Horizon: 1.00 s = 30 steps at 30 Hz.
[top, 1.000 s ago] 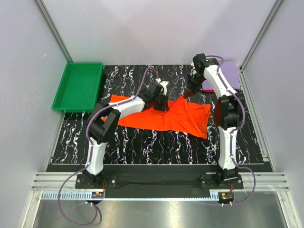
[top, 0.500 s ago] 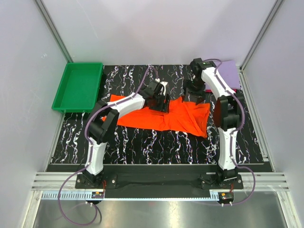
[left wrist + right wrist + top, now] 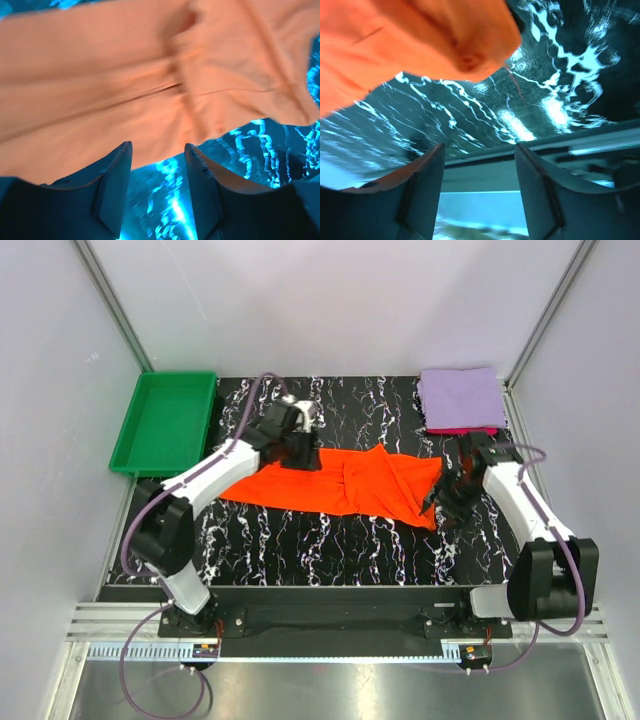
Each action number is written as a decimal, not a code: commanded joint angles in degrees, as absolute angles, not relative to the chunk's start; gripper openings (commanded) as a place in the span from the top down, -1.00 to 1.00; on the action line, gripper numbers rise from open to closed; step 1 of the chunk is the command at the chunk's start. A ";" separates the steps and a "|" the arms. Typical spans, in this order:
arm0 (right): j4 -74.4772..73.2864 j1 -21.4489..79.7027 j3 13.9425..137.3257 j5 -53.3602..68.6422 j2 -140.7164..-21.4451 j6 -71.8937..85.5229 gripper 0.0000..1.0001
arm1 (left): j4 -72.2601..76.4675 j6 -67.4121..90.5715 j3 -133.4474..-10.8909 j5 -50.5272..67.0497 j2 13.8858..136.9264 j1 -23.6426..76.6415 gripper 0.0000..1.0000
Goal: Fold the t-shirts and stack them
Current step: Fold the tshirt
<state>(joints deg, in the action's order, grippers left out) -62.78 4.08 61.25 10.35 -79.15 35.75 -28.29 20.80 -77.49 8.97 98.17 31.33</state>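
Observation:
The orange-red t-shirt (image 3: 345, 485) lies as a long folded band across the middle of the table. My left gripper (image 3: 301, 453) hovers at its back edge, left of centre. In the left wrist view that gripper (image 3: 157, 147) is open with only table between its fingers, and the orange cloth (image 3: 125, 85) starts just beyond the tips. My right gripper (image 3: 446, 502) is off the shirt's right end. It stands open and empty (image 3: 480, 147), with a corner of the shirt (image 3: 420, 45) ahead of it. The lavender t-shirt (image 3: 460, 395) lies folded at the back right on the crimson-pink one (image 3: 462, 430).
A green tray (image 3: 165, 420) sits at the back left, on the marbled black table top (image 3: 320, 540). White walls with metal posts close in the left, back and right sides. The arm bases stand on the near rail.
Both grippers have opened and let go of the orange shirt's back edge. The left arm moved left along that edge. The right arm swung from the back to the shirt's right end, uncovering the lavender shirt.

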 commanded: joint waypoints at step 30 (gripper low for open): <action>-39.90 -4.48 45.26 5.81 -82.00 48.34 0.65 | -33.40 26.01 -69.52 10.55 105.55 8.00 0.07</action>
